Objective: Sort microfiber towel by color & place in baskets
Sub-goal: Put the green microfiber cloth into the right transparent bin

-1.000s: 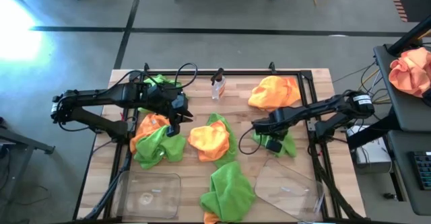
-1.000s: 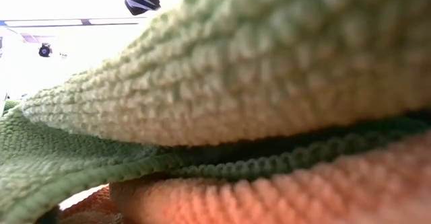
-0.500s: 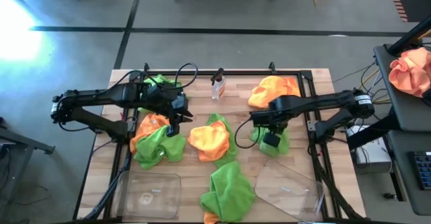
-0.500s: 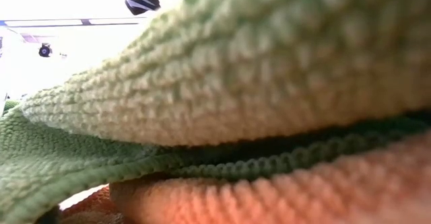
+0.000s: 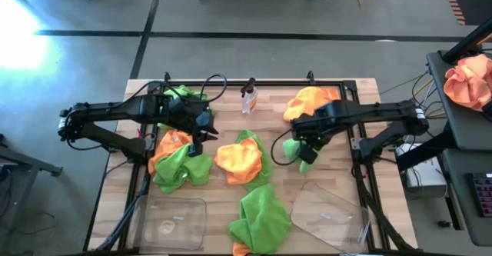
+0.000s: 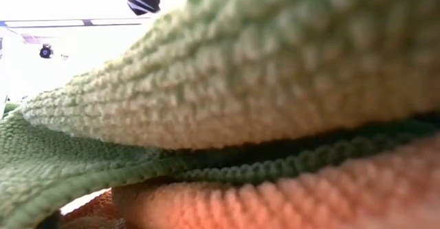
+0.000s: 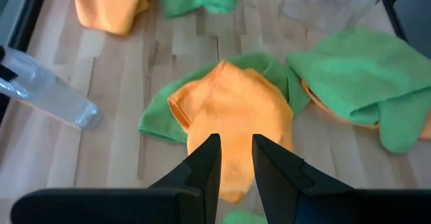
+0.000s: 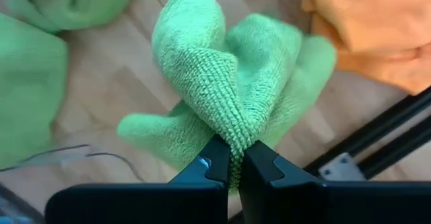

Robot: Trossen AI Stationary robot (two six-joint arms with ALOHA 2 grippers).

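In the high view my right gripper [image 5: 305, 154] is shut on a lime green microfiber towel [image 5: 290, 149] right of the table's middle. The right wrist view shows that towel [image 8: 229, 83] bunched beyond the gripper [image 8: 233, 165]. My left gripper [image 5: 201, 139] is narrowly open, and its fingertips [image 7: 234, 158] stand over an orange towel [image 7: 232, 113] that lies on a green one [image 5: 250, 139]. More towels: an orange and green heap [image 5: 175, 162] at left, a green one [image 5: 260, 216] near the front, an orange one [image 5: 311, 102] far right. Two clear baskets [image 5: 171, 219] [image 5: 330, 216] sit at the near edge. My right gripper pinches a raised fold [image 8: 232, 140] of the green towel between its two fingers, several layers gathered together, coming from above. The towel hangs bunched and slack below the fingers. I cannot tell whether its lowest part rests on the table.
A small clear spray bottle [image 5: 248, 96] stands near the far edge at the middle. Another green towel [image 5: 183, 94] lies far left under the left arm. A black frame [image 5: 354, 125] rims the table. Green and orange cloth [image 6: 261, 84] fills the low view.
My right gripper has risen and shifted a little toward the table's left and far edge, holding the green towel. The towel, lying spread on the table before, is now gathered into a smaller bunch under the gripper.
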